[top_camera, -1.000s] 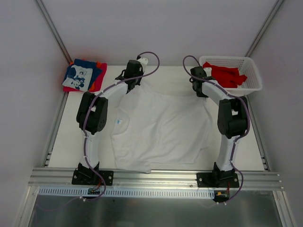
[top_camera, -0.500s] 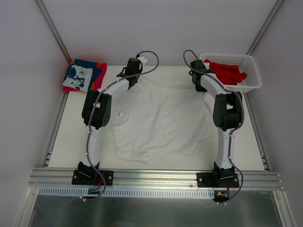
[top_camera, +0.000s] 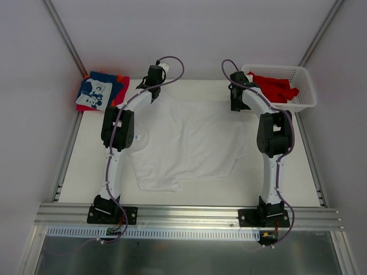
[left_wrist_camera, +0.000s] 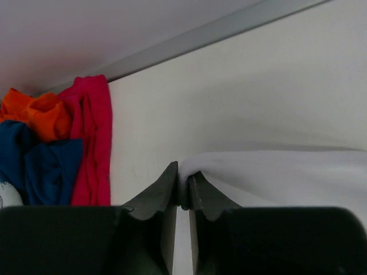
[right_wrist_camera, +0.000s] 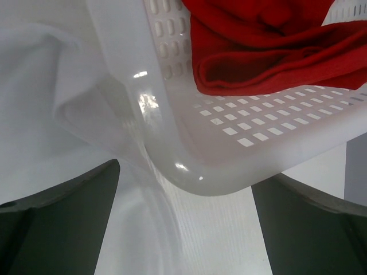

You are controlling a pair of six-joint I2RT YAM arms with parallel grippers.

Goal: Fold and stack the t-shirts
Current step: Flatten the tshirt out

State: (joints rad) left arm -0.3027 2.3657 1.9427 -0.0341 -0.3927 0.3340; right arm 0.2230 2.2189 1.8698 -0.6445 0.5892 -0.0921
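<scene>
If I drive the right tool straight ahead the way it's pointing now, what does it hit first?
Most likely the near corner of the white basket, which sits straight ahead between the fingers of the open right tool. The gap to it is hard to judge.

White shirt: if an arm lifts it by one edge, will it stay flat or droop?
It would probably droop: the white shirt lies soft and wrinkled. It is likely light: the left jaws' small pinch tents its edge. It may bunch if dragged.
</scene>
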